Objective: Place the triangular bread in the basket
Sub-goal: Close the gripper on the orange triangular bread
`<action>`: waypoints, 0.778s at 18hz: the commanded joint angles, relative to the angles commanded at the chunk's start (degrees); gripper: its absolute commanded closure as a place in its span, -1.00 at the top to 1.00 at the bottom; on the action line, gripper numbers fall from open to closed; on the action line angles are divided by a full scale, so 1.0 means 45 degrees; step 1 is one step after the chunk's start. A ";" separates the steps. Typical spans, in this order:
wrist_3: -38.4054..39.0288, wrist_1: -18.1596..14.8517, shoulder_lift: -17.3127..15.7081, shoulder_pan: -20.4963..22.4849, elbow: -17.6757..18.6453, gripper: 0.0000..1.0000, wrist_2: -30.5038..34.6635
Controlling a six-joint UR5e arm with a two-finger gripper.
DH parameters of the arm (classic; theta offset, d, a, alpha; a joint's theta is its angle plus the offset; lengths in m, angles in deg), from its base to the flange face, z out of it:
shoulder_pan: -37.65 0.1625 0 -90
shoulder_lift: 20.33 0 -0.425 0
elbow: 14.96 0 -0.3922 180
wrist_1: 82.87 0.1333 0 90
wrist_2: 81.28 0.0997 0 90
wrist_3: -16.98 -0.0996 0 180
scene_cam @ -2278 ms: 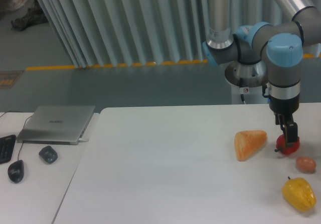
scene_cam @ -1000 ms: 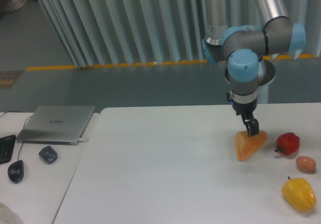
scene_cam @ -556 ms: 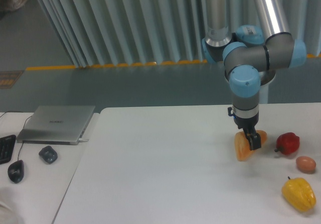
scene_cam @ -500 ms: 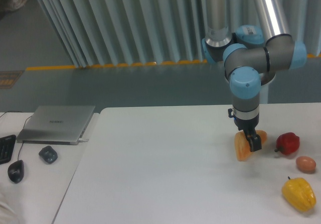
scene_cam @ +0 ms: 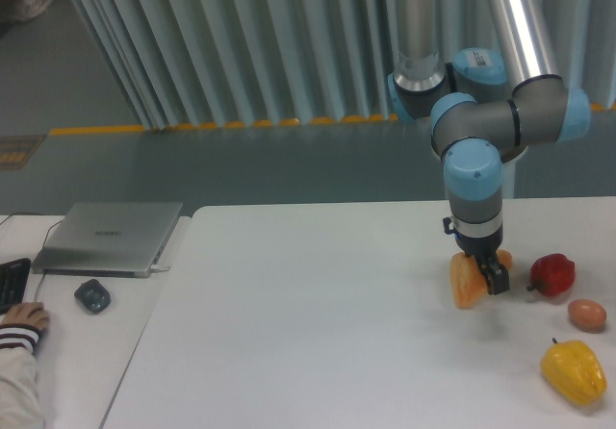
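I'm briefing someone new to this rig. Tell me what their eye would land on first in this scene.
First, the grey-and-blue arm reaching down at the right of the white table, its gripper low on the orange-tan triangular bread. Next, the bright food beside it: a red pepper, a small brownish egg-shaped thing and a yellow bell pepper near the right edge. At far left, a closed laptop and a person's hand.

On white worktop (scene_cam: 318, 333), far right: orange-tan triangular bread wedge (scene_cam: 466, 283) w/ black two-finger hand (scene_cam: 493, 277) down over its right part. Just right of bread: small red pepper (scene_cam: 552, 274). In front of pepper, nearer right edge: brownish egg-shaped thing (scene_cam: 586, 314). Nearest front: yellow bell pepper (scene_cam: 574, 372). Well apart, left on adjoining surface: closed grey laptop (scene_cam: 108, 238); dark computer mouse (scene_cam: 91, 296) in front of it; person's hand (scene_cam: 21, 317) at left edge.
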 joint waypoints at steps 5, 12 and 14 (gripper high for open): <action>0.0117 -0.0098 0.0058 0.0000 0.0176 -0.58 0.0021; 0.0196 -0.0254 0.0039 0.0059 -0.0019 -1.00 -0.0097; 0.0215 -0.0448 -0.0039 0.0078 -0.0272 -1.00 -0.0155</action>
